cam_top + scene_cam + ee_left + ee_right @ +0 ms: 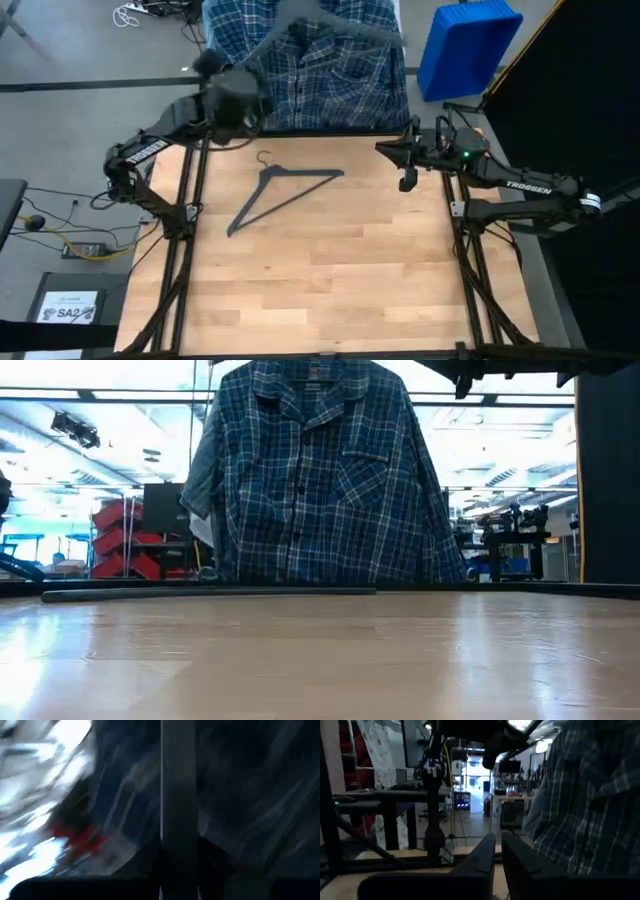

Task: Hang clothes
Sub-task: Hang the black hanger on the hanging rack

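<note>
High view: plaid shirt past far edge; hanger mid-table.

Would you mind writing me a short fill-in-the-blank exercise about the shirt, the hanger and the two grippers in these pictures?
1. The shirt hanging at the table's far edge has a blue ____ pattern.
2. The dark hanger lies flat on the ____ table.
3. The bin beyond the table's far right corner is ____ in colour.
4. The right gripper, near the shirt's right side, has its fingers ____.

Missing words: plaid; wooden; blue; shut
</note>
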`<action>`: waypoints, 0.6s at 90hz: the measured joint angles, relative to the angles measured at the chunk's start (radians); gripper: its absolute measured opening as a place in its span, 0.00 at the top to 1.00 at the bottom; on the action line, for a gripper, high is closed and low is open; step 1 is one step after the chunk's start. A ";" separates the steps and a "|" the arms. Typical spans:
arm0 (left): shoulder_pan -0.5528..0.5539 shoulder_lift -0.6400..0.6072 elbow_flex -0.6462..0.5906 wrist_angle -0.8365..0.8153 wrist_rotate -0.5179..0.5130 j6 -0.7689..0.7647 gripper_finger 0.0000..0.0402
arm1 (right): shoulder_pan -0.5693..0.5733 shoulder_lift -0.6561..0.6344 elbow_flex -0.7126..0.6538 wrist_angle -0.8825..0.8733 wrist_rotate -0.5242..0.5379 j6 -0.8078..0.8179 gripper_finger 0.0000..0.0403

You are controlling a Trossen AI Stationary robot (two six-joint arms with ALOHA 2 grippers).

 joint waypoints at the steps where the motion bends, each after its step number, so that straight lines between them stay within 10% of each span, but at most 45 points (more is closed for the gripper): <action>1: -0.001 0.000 0.000 0.022 0.026 0.020 0.84 | 0.000 0.000 0.000 0.004 0.000 -0.003 0.99; 14: -0.010 0.013 -0.013 0.211 0.287 0.229 0.84 | 0.000 0.000 0.000 0.029 0.000 -0.015 0.99; 54: 0.201 0.024 -0.015 0.420 0.125 0.586 0.84 | -0.002 0.000 0.000 0.032 0.002 -0.049 1.00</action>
